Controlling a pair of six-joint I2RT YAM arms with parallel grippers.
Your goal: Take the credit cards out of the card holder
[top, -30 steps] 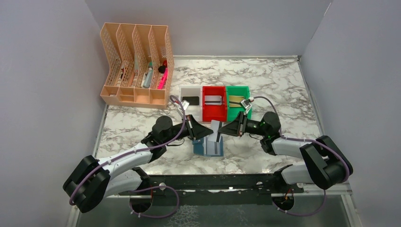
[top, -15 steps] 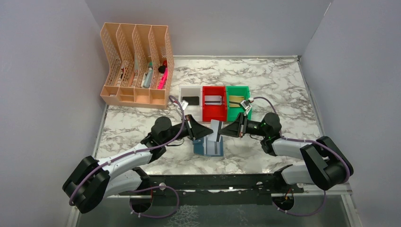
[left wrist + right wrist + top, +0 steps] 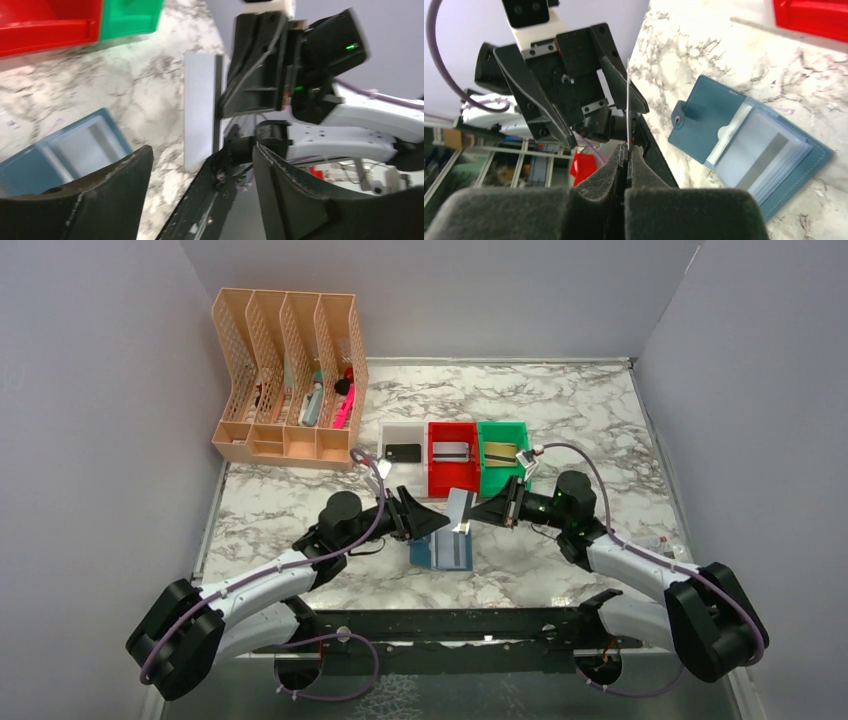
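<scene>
Silver-grey credit card (image 3: 458, 510) pinched in right gripper (image 3: 626, 155) | raised over open card holder (image 3: 440, 552) on worktop (image 3: 600, 440) | left gripper (image 3: 430, 522) spread wide, crowding alongside | red bin (image 3: 452, 478), green bin (image 3: 500, 428) just behind

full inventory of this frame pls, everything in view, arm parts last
file rack: 1, peach mesh, far left of table, pens in its slots
white bin: 1, mid-table, holds black card
red bin: 1, right of white, holds silver card
green bin: 1, right of red, holds gold card
card holder: 1, blue, lying open near the arms
credit card: 1, silver-grey, upright above the holder
table: 1, marble
left gripper: black, open, beside the card
right gripper: black, shut on the credit card
</scene>
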